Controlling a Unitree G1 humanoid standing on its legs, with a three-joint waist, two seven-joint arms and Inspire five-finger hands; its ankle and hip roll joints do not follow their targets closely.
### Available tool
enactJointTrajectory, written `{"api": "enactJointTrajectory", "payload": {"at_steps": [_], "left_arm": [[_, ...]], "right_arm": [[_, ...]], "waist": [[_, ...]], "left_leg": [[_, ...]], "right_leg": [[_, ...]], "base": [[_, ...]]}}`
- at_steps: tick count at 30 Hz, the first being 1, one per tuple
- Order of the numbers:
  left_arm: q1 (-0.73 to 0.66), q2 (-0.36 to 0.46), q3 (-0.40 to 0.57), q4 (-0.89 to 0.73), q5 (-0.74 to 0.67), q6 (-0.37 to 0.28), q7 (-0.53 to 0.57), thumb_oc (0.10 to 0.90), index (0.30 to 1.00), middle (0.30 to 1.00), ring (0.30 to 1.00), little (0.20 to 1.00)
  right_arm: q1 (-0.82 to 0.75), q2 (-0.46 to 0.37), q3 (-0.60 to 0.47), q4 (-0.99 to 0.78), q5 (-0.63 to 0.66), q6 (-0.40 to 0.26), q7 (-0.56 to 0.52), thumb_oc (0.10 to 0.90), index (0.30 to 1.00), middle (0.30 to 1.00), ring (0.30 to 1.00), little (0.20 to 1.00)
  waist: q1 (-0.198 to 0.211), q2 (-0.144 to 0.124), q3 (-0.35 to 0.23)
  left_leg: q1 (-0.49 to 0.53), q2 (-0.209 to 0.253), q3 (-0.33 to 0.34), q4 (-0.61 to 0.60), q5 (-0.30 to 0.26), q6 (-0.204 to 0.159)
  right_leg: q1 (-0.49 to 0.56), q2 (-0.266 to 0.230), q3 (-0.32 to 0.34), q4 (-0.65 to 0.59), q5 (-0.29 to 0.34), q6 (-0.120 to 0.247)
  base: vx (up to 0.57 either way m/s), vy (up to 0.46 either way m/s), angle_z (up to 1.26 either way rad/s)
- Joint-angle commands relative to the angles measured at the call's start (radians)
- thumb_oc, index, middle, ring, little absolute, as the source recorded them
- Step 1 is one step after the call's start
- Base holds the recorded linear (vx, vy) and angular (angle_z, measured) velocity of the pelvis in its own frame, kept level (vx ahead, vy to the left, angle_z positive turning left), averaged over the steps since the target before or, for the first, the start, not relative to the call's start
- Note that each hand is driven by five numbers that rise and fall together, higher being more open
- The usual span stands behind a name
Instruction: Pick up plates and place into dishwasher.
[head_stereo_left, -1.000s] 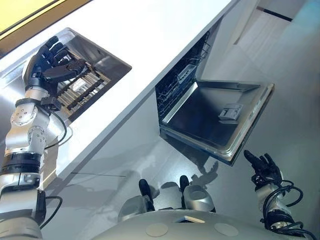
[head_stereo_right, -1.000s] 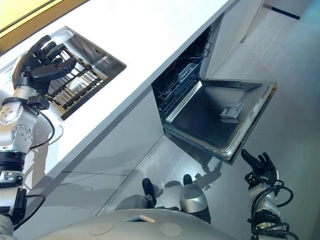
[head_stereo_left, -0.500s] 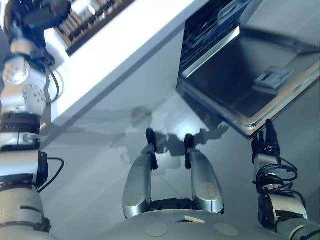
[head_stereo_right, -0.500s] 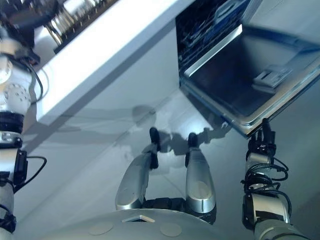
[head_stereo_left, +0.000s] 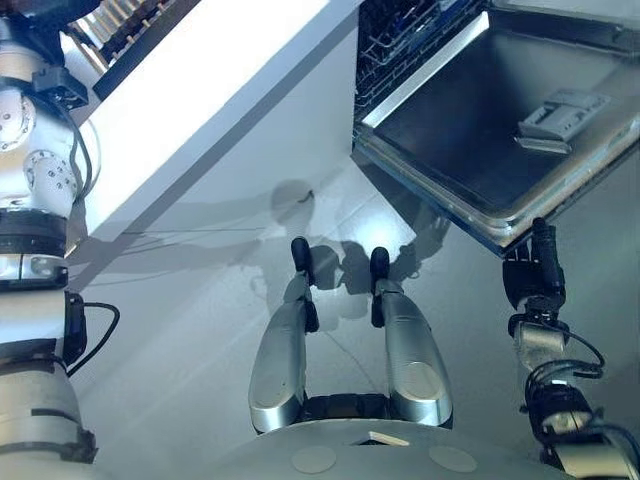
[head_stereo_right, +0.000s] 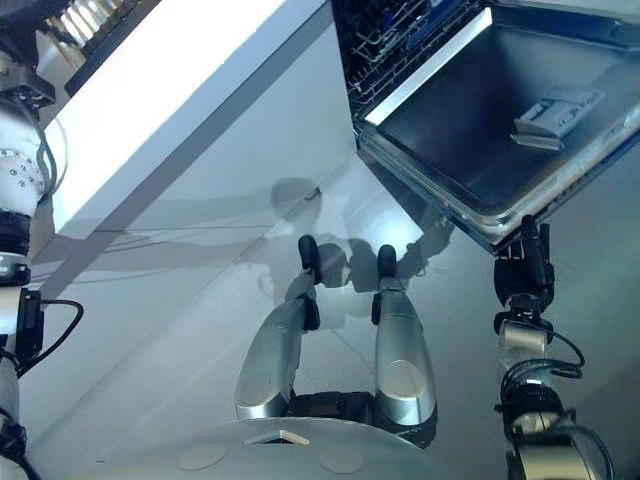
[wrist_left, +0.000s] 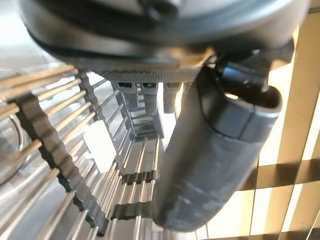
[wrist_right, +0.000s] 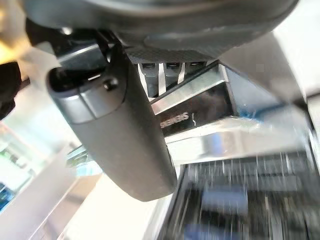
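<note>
Step in hand, as I read it: pushing the dishwasher door shut with the right hand. The drying rack (wrist_left: 60, 165) sits well away from the dishwasher door (head_stereo_left: 470, 130), across the white counter (head_stereo_left: 210, 90). Left hand (wrist_left: 215, 165) hangs right over the rack w/ fingers straight and thumb out, nothing in it. A curved shiny rim (wrist_left: 10, 145) shows between the tines (wrist_left: 60, 131). It's prob. the sink's drain, can't say for sure. No plate on the door or in either hand. Right hand (head_stereo_left: 533, 280) is just below the door's front edge, fingers straight and pointing up at it, empty. Can't tell if the tips touch. Door is fully down, wire basket (head_stereo_left: 390, 40) visible behind it. To do it well: use the right hand to lift the door by its edge.
</note>
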Motion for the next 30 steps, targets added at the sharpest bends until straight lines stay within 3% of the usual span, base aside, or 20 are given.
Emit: {"api": "enactJointTrajectory", "payload": {"at_steps": [1,3,6,12,15,17,23,27,30], "left_arm": [[-0.056,-0.056,-0.055,-0.079,0.041,-0.109,-0.008,0.800,0.900,0.900,0.900,0.900],[-0.026,-0.074,-0.046,-0.086,0.049,-0.111,-0.009,0.800,0.900,0.900,0.900,0.900],[0.018,-0.080,-0.029,-0.088,0.032,-0.102,-0.034,0.800,0.900,0.900,0.900,0.900],[0.099,-0.089,0.007,-0.070,-0.005,-0.113,-0.091,0.800,0.900,0.900,0.900,0.900],[0.173,-0.112,0.035,-0.105,-0.015,-0.123,-0.101,0.800,0.900,0.900,0.900,0.900],[0.203,-0.119,0.048,-0.125,-0.015,-0.121,-0.106,0.800,0.900,0.900,0.900,0.900],[0.414,-0.186,0.121,-0.299,0.013,-0.109,-0.136,0.800,0.900,0.900,0.900,0.900],[0.523,-0.243,0.137,-0.430,0.018,-0.095,-0.096,0.800,0.900,0.900,0.900,0.900],[0.561,-0.285,0.140,-0.447,-0.034,-0.084,-0.108,0.800,0.900,0.900,0.900,0.900]], "right_arm": [[-0.627,0.155,0.221,-0.520,-0.266,0.241,0.391,0.800,0.900,0.900,0.900,0.900],[-0.664,0.163,0.221,-0.587,-0.315,0.278,0.390,0.800,0.900,0.900,0.900,0.900],[-0.694,0.150,0.195,-0.629,-0.346,0.294,0.306,0.800,0.900,0.900,0.900,0.900],[-0.634,0.161,0.146,-0.581,-0.311,0.281,0.181,0.800,0.900,0.900,0.900,0.900],[-0.551,0.167,0.109,-0.529,-0.427,0.208,0.034,0.800,0.900,0.900,0.900,0.900],[-0.515,0.165,0.095,-0.513,-0.467,0.199,-0.001,0.800,0.900,0.900,0.900,0.900],[-0.258,0.133,0.015,-0.412,-0.714,0.042,-0.138,0.800,0.900,0.900,0.900,0.900],[-0.138,0.109,-0.022,-0.398,-1.020,-0.098,-0.320,0.800,0.900,0.900,0.900,0.900],[-0.096,0.110,-0.049,-0.356,-1.148,-0.153,-0.451,0.800,0.900,0.900,0.900,0.900]], "waist": [[0.025,-0.026,-0.121],[0.020,-0.029,-0.139],[0.014,-0.030,-0.178],[0.012,-0.036,-0.242],[0.010,-0.047,-0.279],[0.010,-0.050,-0.292],[0.006,-0.077,-0.349],[0.002,-0.089,-0.376],[0.001,-0.092,-0.387]], "left_leg": [[0.063,-0.084,0.046,-0.003,-0.108,0.024],[0.083,-0.088,0.055,-0.009,-0.114,0.027],[0.127,-0.095,0.073,-0.017,-0.128,0.031],[0.198,-0.106,0.085,-0.029,-0.151,0.039],[0.230,-0.109,0.092,-0.028,-0.164,0.041],[0.239,-0.110,0.092,-0.030,-0.167,0.042],[0.287,-0.120,0.098,-0.040,-0.176,0.052],[0.316,-0.123,0.101,-0.051,-0.176,0.056],[0.336,-0.120,0.102,-0.064,-0.171,0.055]], "right_leg": [[-0.052,0.018,0.053,0.195,-0.180,0.046],[-0.037,0.023,0.062,0.178,-0.176,0.048],[0.001,0.024,0.069,0.148,-0.173,0.050],[0.073,0.021,0.072,0.091,-0.167,0.060],[0.108,0.017,0.074,0.071,-0.164,0.067],[0.117,0.016,0.073,0.065,-0.162,0.069],[0.167,0.014,0.071,0.016,-0.141,0.080],[0.201,0.018,0.073,-0.023,-0.122,0.083],[0.221,0.022,0.070,-0.034,-0.118,0.085]], "base": [[0.07,0.130,-0.41],[0.09,0.145,-0.36],[0.12,0.149,-0.15],[0.13,0.098,0.12],[0.11,0.067,0.27],[0.08,0.046,0.43],[0.07,0.045,0.11],[0.03,0.030,-0.11],[0.00,0.039,-0.17]]}}
